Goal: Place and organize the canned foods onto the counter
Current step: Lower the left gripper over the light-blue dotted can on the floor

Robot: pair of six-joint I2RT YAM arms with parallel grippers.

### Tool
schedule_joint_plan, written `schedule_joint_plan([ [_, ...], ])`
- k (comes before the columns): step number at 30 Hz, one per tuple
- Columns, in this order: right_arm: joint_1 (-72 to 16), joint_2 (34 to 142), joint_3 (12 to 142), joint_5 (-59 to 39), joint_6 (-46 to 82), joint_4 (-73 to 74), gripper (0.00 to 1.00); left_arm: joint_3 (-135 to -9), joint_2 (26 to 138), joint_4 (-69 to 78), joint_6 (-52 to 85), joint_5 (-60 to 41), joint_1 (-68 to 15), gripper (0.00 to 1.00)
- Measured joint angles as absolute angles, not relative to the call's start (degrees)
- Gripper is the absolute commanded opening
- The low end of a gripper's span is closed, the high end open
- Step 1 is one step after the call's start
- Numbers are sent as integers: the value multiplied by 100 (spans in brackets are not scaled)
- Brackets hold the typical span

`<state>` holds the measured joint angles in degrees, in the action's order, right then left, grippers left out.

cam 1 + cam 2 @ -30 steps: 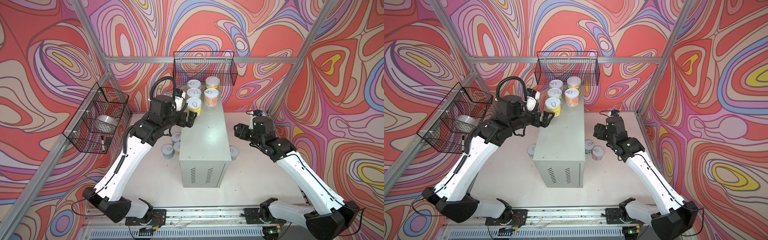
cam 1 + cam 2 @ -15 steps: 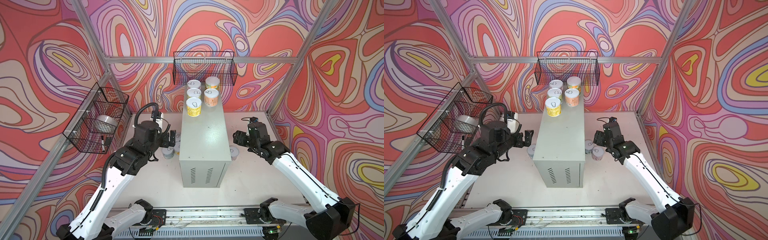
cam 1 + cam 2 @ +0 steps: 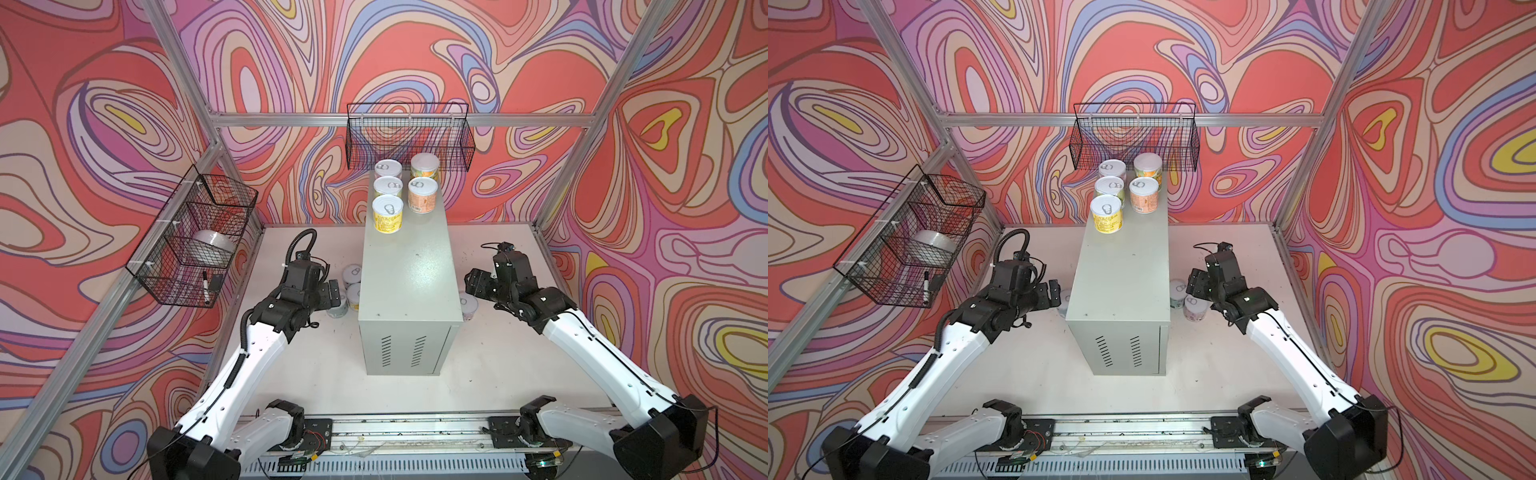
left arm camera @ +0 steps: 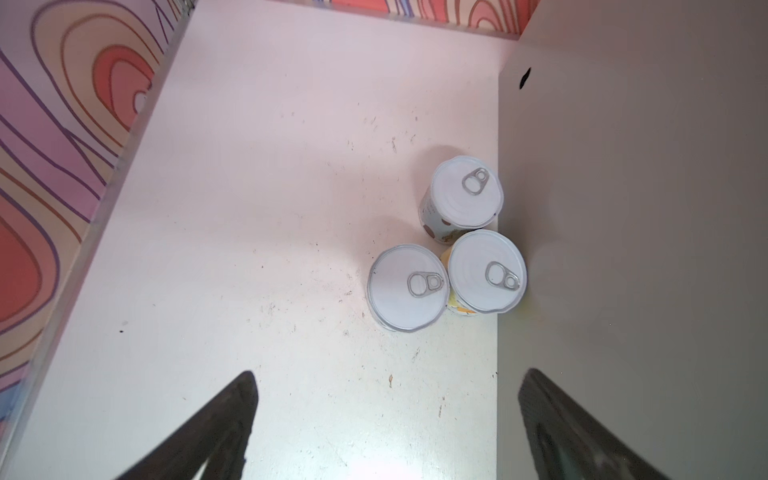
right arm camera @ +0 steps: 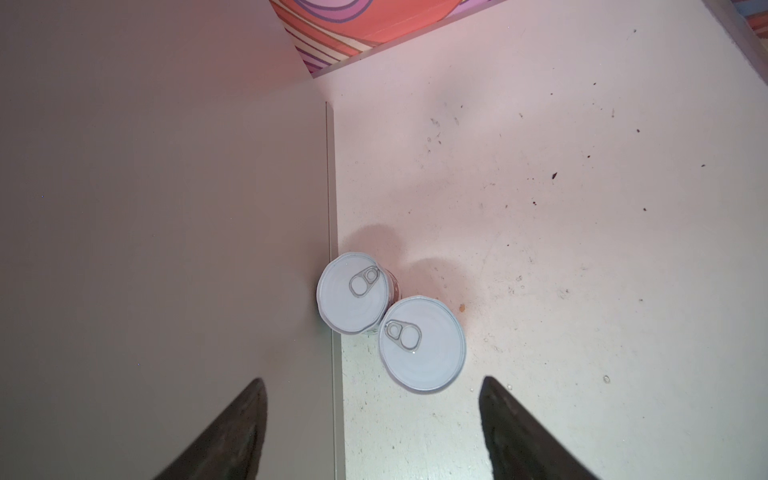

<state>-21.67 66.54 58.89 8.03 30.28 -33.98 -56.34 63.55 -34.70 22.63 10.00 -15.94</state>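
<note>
Atop the counter (image 3: 407,266) in both top views, five cans (image 3: 387,212); whole only from the wrists, three cans (image 4: 409,286) before the splayed, empty left gripper (image 4: 388,374), two cans (image 5: 422,344) before the parted right gripper (image 5: 372,379).

Robotics lab test cell, enclosed tabletop rig.
Framed in bare aluminium extrusion (image 3: 282,119); walled with printed swirl panels (image 3: 83,145) in red, pink and lilac; floored with a scuffed white tabletop (image 4: 249,208) under the fingers (image 4: 220,432); fitted with two white-and-black arms (image 3: 257,349), mounted on a slotted rail (image 3: 395,432) well behind the fingers; hung with black wire baskets (image 3: 409,137), one past the fingers on the back wall, one out to their left; furnished with a grey vented metal cabinet (image 3: 405,291) between the two pairs of fingers.
</note>
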Motion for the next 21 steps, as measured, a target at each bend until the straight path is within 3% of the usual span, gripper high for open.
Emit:
schedule_joint_plan([
  [21, -2167, 6845, 5704, 552, 3118, -3124, 83, -4816, 7511, -2359, 2731, 515, -1535, 100],
])
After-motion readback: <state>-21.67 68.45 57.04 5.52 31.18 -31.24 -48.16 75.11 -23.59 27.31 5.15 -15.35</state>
